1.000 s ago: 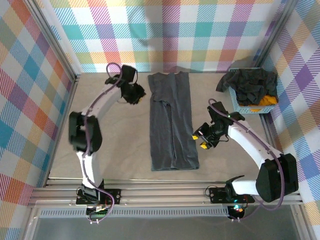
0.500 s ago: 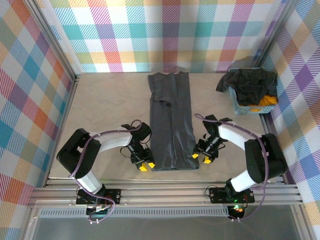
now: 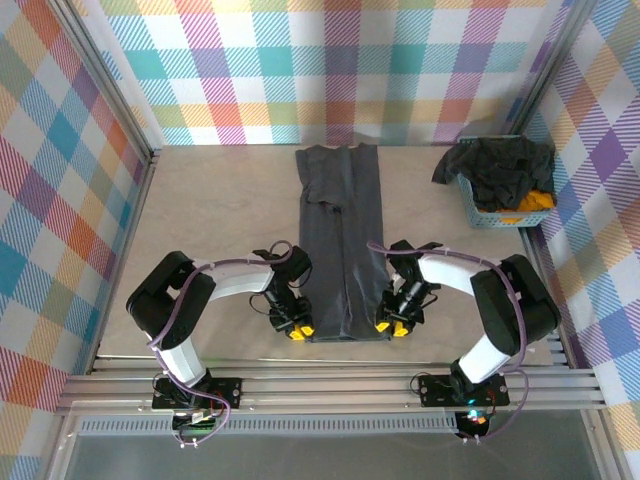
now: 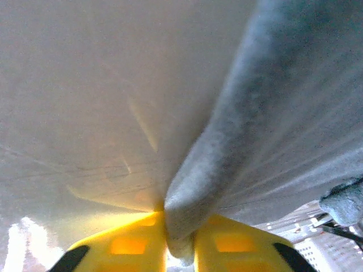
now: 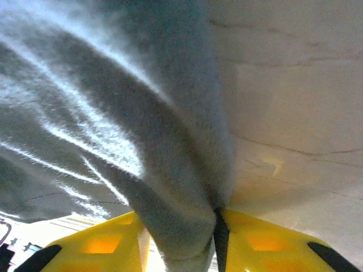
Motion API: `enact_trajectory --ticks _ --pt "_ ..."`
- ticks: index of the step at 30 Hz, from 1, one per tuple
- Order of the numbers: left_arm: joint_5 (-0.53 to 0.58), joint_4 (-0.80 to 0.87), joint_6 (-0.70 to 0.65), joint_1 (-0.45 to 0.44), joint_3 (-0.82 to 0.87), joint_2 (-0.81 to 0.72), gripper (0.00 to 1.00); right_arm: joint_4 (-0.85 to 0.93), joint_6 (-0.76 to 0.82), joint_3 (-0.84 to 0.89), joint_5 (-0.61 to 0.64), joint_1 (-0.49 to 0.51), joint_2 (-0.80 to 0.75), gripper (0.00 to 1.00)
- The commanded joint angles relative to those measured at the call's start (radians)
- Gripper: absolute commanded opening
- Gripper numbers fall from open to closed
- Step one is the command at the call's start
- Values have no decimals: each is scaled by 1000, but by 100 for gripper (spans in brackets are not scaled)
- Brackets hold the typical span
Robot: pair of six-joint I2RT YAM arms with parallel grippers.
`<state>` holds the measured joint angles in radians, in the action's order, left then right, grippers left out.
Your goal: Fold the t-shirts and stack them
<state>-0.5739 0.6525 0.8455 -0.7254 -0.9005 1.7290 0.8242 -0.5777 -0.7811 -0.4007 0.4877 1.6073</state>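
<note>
A dark grey t-shirt (image 3: 342, 240), folded into a long narrow strip, lies down the middle of the table. My left gripper (image 3: 296, 329) is closing on its near left corner. The cloth (image 4: 238, 141) bunches between the yellow fingers (image 4: 127, 246). My right gripper (image 3: 390, 326) is closing on the near right corner, and a thick fold of grey cloth (image 5: 170, 187) sits between its yellow fingers (image 5: 261, 241). More dark t-shirts (image 3: 500, 165) and an orange-yellow one (image 3: 535, 203) are heaped in the basket.
The light blue plastic basket (image 3: 480, 210) stands at the back right, close to the checkered wall. Bare beige tabletop (image 3: 220, 210) lies to the left of the strip. The metal frame rail (image 3: 320, 385) runs along the near edge.
Both grippers have moved inward to the shirt's near corners and are closing on them. One second ago the left arm was reaching to the far left of the table.
</note>
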Motion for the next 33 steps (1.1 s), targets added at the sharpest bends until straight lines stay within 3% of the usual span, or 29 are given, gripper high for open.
enact_trajectory --ticks 1,4,8,15,20,24,33 --pt "-2 -65 -4 -38 3 38 9 -17 -26 -6 -29 22 26 28" --pt "-9 -54 -16 -38 18 26 0 -8 -43 -12 -19 34 17 16" --pt "-17 -29 -24 -38 57 -22 0 43 -54 -4 -11 40 -36 0" --pt "69 34 36 -26 10 -190 0 148 -103 -89 -22 39 -164 0" --pt "131 -20 114 64 -79 -223 0 162 -120 -227 -6 4 -121 0" --pt "135 -90 151 164 -203 -172 0 167 -110 -382 16 -57 -35 0" --pt "152 -101 129 347 -541 107 0 131 -104 -767 8 -204 270 0"
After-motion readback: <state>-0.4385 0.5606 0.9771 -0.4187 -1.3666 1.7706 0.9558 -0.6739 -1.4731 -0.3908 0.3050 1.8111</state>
